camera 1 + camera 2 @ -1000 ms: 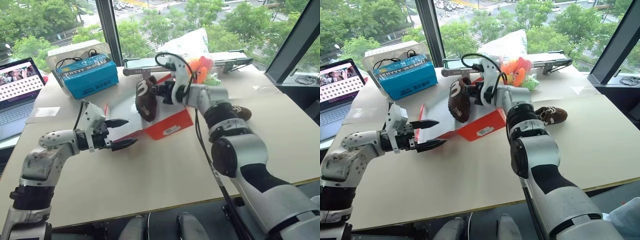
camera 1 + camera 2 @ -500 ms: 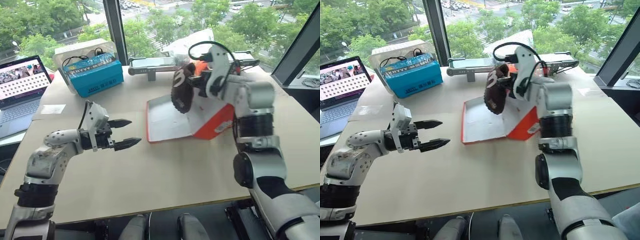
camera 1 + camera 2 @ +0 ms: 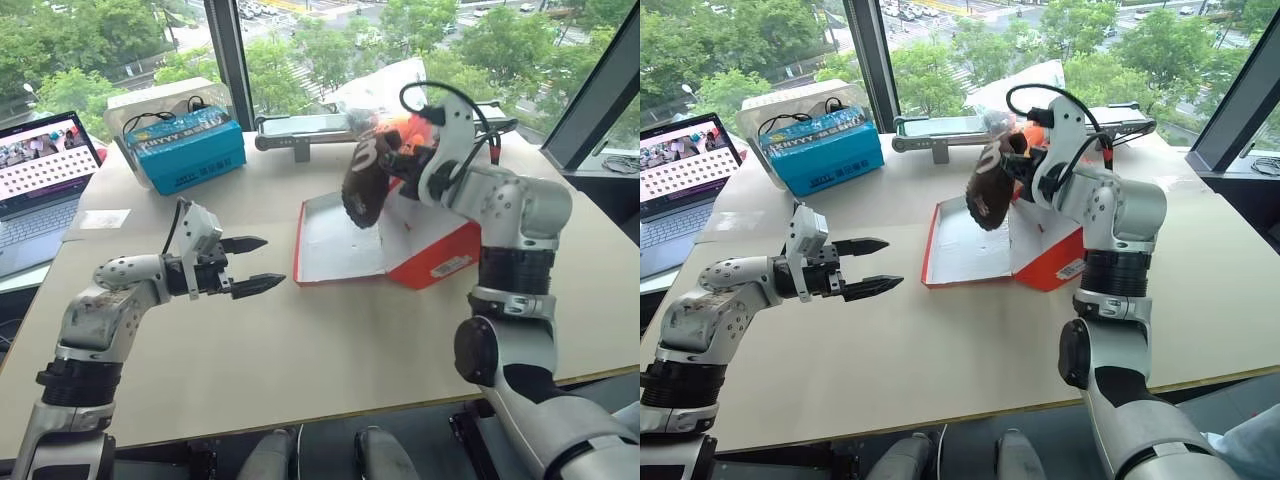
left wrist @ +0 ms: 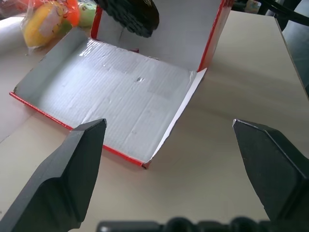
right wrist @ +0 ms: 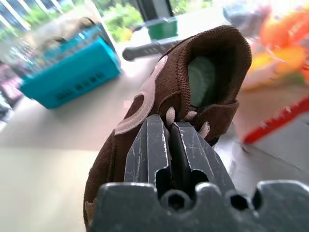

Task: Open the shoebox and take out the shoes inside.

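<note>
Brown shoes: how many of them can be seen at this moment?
1. The small dark brown shoe hangs from the right gripper above the open red cardboard shoebox. The other may be hidden.

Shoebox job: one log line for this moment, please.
shoebox: open on table | right pincer: shut on brown shoe, held above box | left pincer: open, empty
</note>
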You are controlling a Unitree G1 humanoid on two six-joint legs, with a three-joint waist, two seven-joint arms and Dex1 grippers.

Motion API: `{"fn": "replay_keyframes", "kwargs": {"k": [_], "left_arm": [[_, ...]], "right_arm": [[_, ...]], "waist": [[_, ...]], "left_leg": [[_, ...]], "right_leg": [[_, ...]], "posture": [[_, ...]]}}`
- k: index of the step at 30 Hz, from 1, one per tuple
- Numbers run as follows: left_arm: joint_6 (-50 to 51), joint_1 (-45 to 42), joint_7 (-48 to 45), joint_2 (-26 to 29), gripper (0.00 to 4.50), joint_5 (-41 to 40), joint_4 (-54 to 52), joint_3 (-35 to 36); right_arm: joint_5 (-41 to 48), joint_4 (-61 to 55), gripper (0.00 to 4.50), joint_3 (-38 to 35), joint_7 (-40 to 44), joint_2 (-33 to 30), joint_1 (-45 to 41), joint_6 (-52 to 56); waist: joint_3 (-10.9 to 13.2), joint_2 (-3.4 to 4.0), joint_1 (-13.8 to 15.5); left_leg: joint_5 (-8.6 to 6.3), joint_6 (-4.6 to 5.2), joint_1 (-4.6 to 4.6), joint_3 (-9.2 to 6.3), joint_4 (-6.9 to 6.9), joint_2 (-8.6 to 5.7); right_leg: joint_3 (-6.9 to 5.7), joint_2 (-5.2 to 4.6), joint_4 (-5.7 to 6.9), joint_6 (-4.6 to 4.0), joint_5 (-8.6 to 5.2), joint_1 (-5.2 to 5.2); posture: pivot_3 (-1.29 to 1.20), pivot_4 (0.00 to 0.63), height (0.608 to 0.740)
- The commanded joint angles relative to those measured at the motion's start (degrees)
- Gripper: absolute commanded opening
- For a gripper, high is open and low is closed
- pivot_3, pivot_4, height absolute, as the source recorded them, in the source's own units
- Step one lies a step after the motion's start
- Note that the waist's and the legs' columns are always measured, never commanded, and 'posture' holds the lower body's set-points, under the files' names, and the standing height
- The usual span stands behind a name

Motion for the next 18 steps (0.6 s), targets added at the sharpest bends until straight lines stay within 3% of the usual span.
{"fn": "replay_keyframes", "kwargs": {"k": [1,8,18], "left_arm": [[-1.22,-0.68,-0.23,0.06,4.5,-0.02,-0.93,0.65],[-0.97,0.01,-0.14,0.23,4.5,-0.25,-1.69,1.01],[-0.94,0.62,-0.25,0.15,4.5,-0.43,-2.03,1.08]], "right_arm": [[8.21,-1.78,0.03,-7.73,-3.67,3.09,-3.65,-1.49],[11.0,-3.59,0.03,-7.64,-7.04,0.37,-4.03,-1.02],[5.32,-7.2,0.03,2.38,-4.98,-19.59,0.24,0.25]], "waist": [[0.0,0.0,-0.03],[0.01,0.01,0.2],[0.01,0.01,0.09]], "left_leg": [[0.0,0.0,0.01,0.0,-0.01,0.01],[0.0,0.0,0.01,0.0,0.0,0.02],[0.0,0.01,-0.04,0.04,-0.01,0.04]], "right_leg": [[0.0,0.01,0.0,-0.02,0.01,0.0],[-0.03,0.0,-0.06,-0.02,0.01,0.06],[-0.06,-0.01,-0.14,0.0,-0.06,0.06]], "posture": [[0.0,0.15,0.74],[0.0,0.15,0.74],[0.0,0.15,0.74]]}}
